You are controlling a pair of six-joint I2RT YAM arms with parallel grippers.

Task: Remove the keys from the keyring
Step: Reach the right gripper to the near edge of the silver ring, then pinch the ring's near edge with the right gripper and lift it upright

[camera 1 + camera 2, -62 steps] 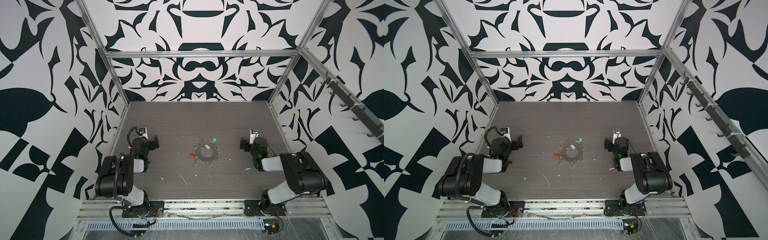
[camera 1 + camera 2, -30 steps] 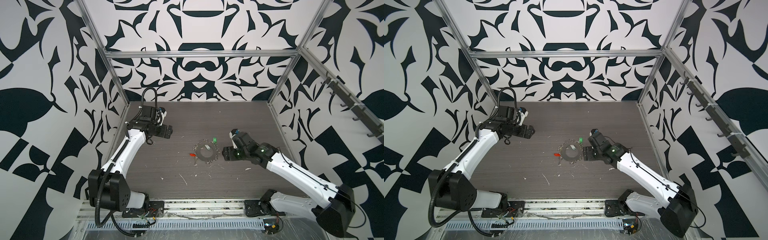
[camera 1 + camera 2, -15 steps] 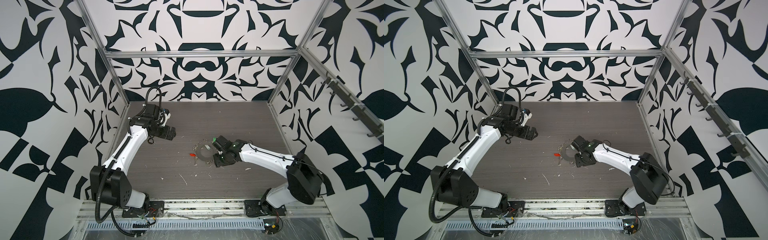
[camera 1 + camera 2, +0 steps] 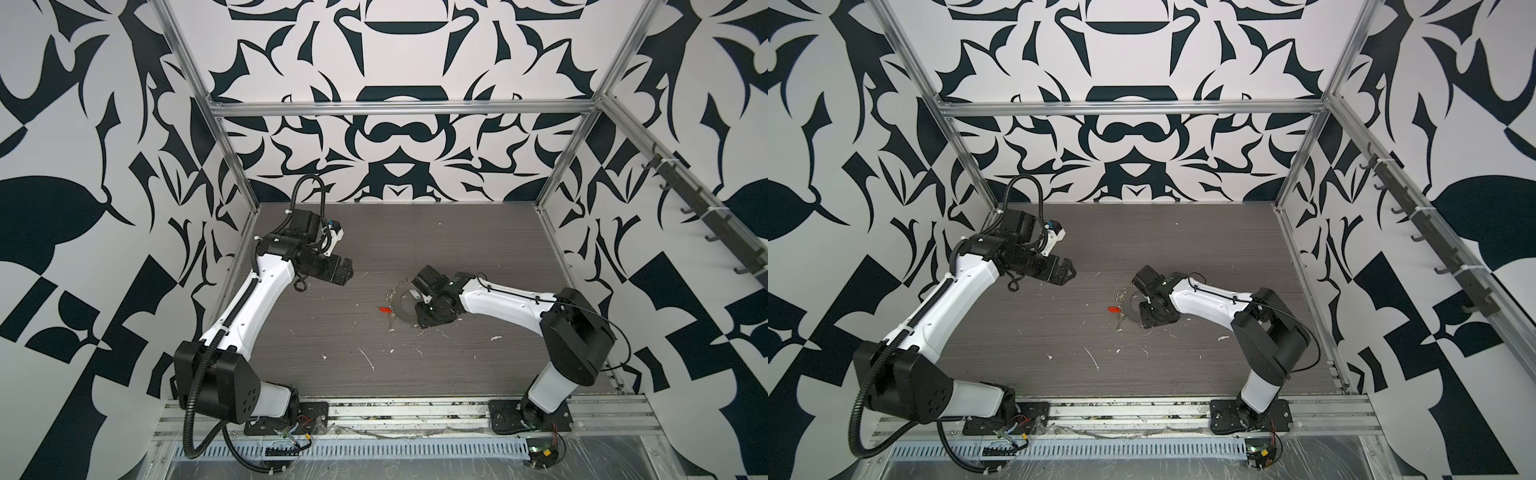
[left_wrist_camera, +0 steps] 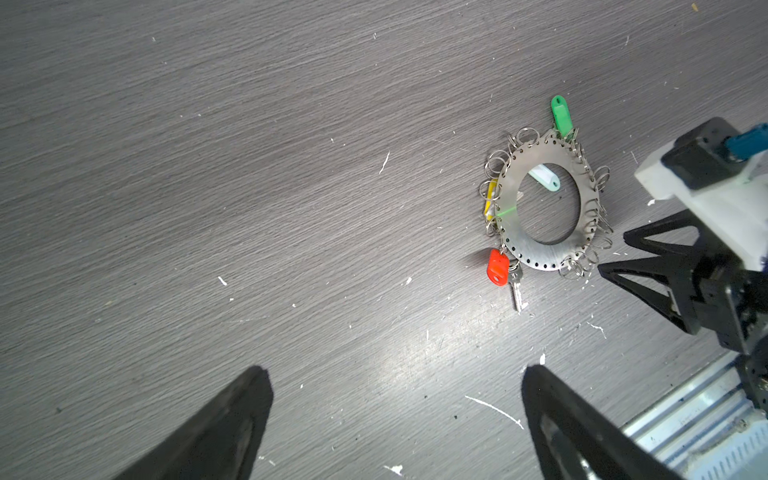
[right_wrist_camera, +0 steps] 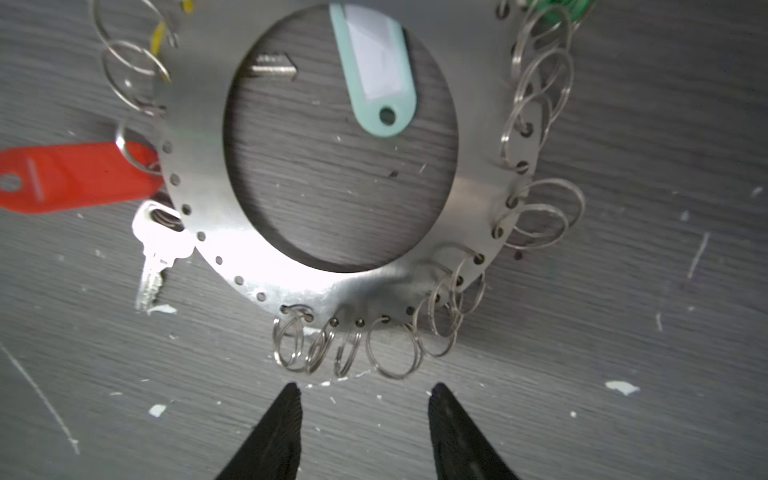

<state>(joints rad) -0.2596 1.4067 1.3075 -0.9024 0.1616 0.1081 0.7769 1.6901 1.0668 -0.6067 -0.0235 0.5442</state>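
The keyring (image 6: 195,124) lies flat on the table, a grey metal disc with a wide hole and wire loops along its rim; it also shows in both top views (image 4: 400,309) (image 4: 1130,311) and in the left wrist view (image 5: 515,232). A silver key (image 6: 160,245) and a red tag (image 6: 75,176) hang at its edge. A pale tag (image 6: 376,70) lies inside the hole, and a green tag (image 5: 562,114) sticks out at the far rim. My right gripper (image 6: 363,392) is open and empty, tips just short of the rim loops. My left gripper (image 5: 397,374) hovers wide open, well left of the ring (image 4: 349,272).
White scraps (image 4: 368,358) are scattered over the dark wood-grain table. An aluminium rail (image 4: 415,415) runs along the front edge, and patterned walls with metal posts close in the other sides. The right arm's wrist (image 5: 706,249) shows beside the ring.
My right arm has swung in from the right to the keyring's near rim, and its jaws have narrowed. My left arm has edged slightly toward the middle, still wide open.
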